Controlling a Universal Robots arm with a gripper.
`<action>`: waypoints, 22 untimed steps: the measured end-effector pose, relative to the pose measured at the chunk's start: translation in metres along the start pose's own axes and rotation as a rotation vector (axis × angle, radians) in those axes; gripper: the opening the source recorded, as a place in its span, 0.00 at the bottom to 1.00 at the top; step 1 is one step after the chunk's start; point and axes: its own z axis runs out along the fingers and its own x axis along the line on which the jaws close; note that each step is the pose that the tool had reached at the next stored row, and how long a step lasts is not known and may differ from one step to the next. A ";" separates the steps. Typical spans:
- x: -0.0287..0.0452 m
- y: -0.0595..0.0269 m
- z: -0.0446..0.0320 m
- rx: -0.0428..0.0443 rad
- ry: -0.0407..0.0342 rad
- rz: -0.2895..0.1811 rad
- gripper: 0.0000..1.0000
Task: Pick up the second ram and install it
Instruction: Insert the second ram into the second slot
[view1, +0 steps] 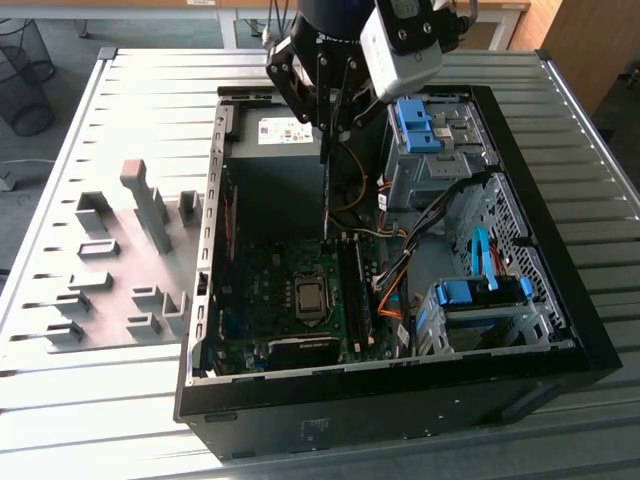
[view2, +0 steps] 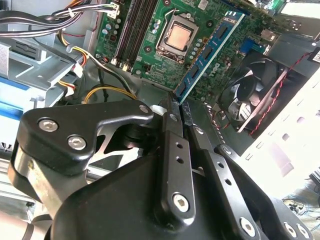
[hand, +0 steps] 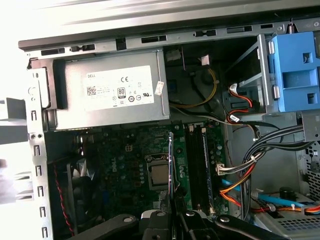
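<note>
Black end effector (view2: 177, 107) points down into the case (view1: 560, 300), clamping the second ram (view2: 210, 52) edge-on.

Matt black metal hand (view2: 176, 107), ribbed metal table (view1: 130, 110)

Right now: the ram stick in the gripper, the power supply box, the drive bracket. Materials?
Second ram: blue circuit board, looks like fibreglass laminate, matte, carrying a row of black chips.
Power supply: bare grey sheet metal, dull sheen, folded edges, paper label.
Drive bracket: light-blue moulded plastic, smooth, slightly glossy.
Gripper: black fingers with screws, probably painted or anodised metal.
</note>
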 end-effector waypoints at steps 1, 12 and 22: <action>0.0000 0.0000 0.0002 0.0000 0.0000 0.000 0.14; -0.0001 0.0000 0.0027 0.0000 0.0000 0.000 0.14; -0.0002 -0.0001 0.0053 0.0000 -0.0001 0.000 0.14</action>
